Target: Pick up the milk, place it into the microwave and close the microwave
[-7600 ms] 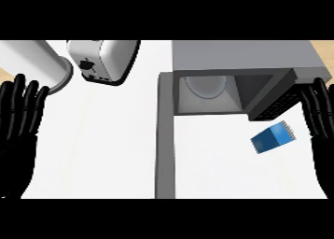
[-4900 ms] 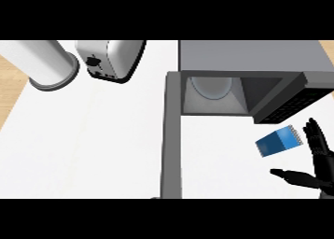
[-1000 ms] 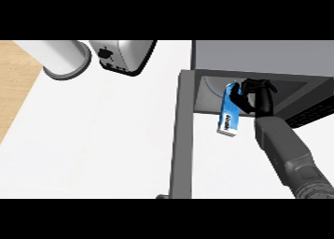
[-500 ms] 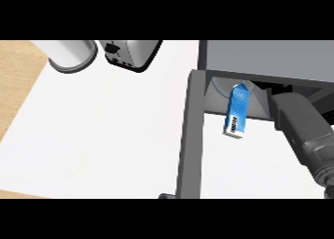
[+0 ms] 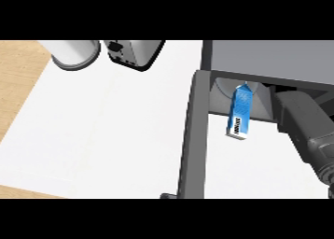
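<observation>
Milk (image 5: 240,114) tilted half into microwave (image 5: 273,58) mouth past the open door (image 5: 191,140), right forearm beside it, hand hidden so fingers can't tell; carton looks light, stiff, slick, best gripped across flat sides.

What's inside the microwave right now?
The top of the blue milk carton reaches into the microwave over a round plate; its lower end sticks out. The grey forearm enters too, and the robot hand is hidden inside.

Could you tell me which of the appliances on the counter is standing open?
The microwave at the right: its door is swung out, with the milk at its mouth. The toaster has no door.
</observation>
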Tool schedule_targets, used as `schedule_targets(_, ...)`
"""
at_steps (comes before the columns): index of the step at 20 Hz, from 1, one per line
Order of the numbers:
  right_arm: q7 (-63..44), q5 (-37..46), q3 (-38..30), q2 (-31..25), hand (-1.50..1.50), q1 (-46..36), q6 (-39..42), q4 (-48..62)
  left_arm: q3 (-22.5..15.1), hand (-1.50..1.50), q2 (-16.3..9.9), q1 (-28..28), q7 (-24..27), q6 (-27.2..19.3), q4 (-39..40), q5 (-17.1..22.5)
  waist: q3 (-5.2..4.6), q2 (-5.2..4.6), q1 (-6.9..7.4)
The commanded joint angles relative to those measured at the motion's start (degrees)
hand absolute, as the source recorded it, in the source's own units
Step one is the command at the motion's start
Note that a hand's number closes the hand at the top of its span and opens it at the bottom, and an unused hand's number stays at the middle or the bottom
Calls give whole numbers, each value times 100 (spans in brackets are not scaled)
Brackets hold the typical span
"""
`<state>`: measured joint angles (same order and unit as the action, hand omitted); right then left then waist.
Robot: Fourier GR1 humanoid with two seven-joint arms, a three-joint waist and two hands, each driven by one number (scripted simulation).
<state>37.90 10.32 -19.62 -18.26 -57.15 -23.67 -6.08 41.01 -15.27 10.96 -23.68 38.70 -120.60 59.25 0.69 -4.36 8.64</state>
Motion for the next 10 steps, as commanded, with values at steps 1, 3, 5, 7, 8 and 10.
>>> schedule_targets(1,-85,182,144,-432,150,-225,-1,-36,-42,-150,-35,-182,36,-2,133,-76,-27,-89,35)
schedule_targets(3,31,143,123,-508,150,-80,107,8,-18,-150,-116,-80,-37,39,135,-26,-18,-74,79)
schedule_targets(5,75,125,123,-450,150,-120,28,15,-78,-150,-74,-154,-41,11,149,-184,-17,-109,63)
schedule_targets(7,30,108,115,-629,150,-99,92,71,50,-150,-94,-142,22,5,49,-176,-15,-68,141)
schedule_targets(8,17,47,64,-496,150,-200,-70,51,33,-150,-130,-216,56,98,185,-180,-25,-110,184)
schedule_targets(10,50,35,66,-588,150,-153,-1,85,19,-150,-150,-143,-14,119,224,-253,-21,-128,201)
